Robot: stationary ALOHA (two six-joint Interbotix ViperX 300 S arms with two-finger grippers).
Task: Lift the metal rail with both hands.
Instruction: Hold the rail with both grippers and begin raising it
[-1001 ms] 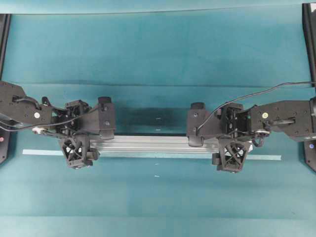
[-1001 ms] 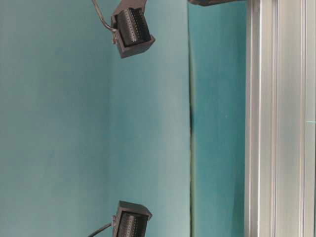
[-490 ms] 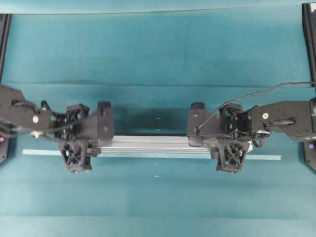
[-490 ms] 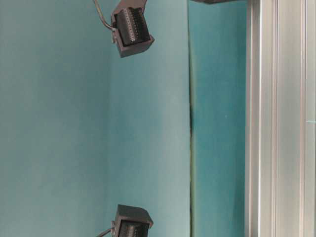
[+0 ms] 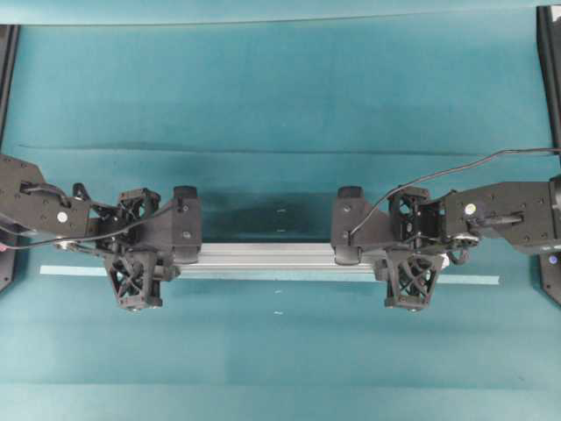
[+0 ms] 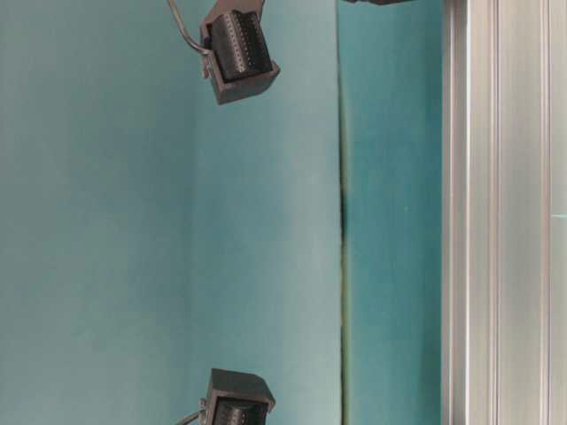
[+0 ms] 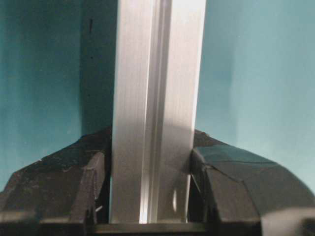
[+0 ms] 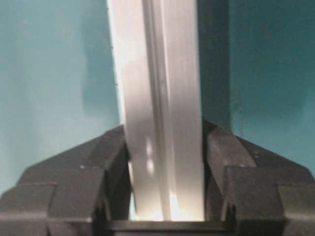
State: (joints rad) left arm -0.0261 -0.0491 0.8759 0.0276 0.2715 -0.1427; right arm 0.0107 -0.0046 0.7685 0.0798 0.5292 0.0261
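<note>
The metal rail (image 5: 272, 254) is a grooved silver bar lying left to right across the middle of the teal table. My left gripper (image 5: 140, 253) is shut on its left end, one finger on each long side. My right gripper (image 5: 410, 252) is shut on its right end in the same way. In the left wrist view the rail (image 7: 157, 73) runs straight up between the black fingers (image 7: 231, 182), which press its flanks. The right wrist view shows the rail (image 8: 157, 73) clamped likewise between the fingers (image 8: 98, 172). The table-level view shows the rail (image 6: 505, 221) along its right edge. Whether the rail is off the table I cannot tell.
A thin pale tape strip (image 5: 70, 270) lies on the table just in front of the rail and sticks out past both ends. Black frame posts (image 5: 550, 70) stand at the table's sides. Two black box-shaped arm parts (image 6: 239, 53) show in the table-level view.
Both grippers have closed from wide open onto the rail's sides. The left arm has shifted a little, and the rail now sits slightly nearer to the tape strip.
</note>
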